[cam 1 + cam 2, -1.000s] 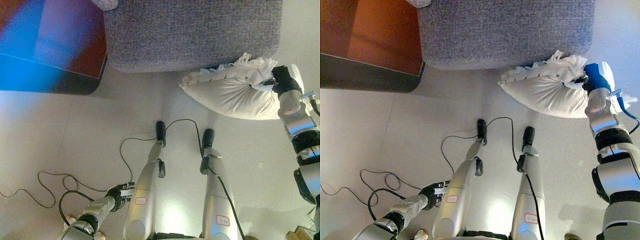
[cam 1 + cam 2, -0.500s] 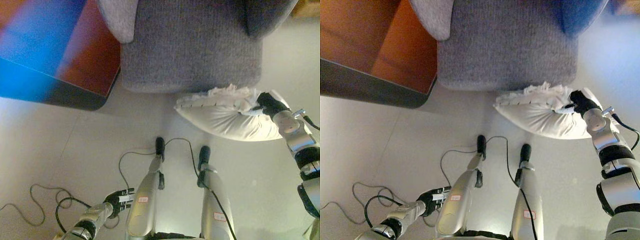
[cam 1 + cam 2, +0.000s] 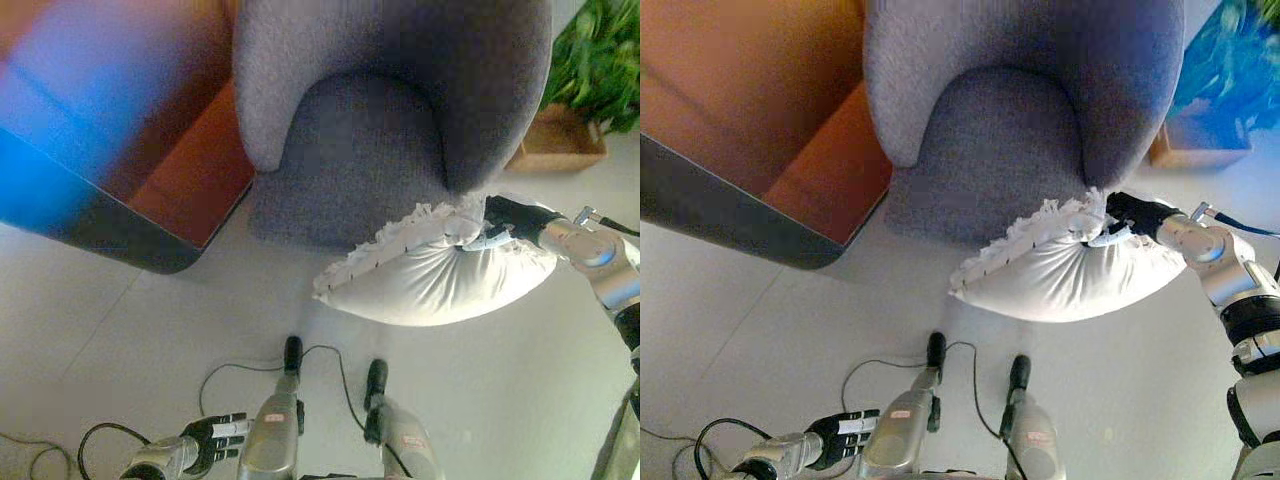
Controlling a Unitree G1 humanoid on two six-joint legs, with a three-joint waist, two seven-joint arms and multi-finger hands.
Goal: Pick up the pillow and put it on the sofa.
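Observation:
A white pillow with a frilled edge hangs in the air just in front of the grey sofa chair, its top corner by the seat's front right edge. My right hand is shut on that top edge of the pillow and holds it up; it also shows in the right eye view. My left hand hangs low at the lower left, fingers relaxed and empty.
A brown wooden cabinet with a dark base stands left of the sofa. A green plant in a wooden box stands at the right behind the sofa's arm. Pale floor lies in front.
My right hand has lifted the pillow up and toward the sofa seat's front. The camera has tilted up, so the seat, backrest and plant now show. The left hand stays low.

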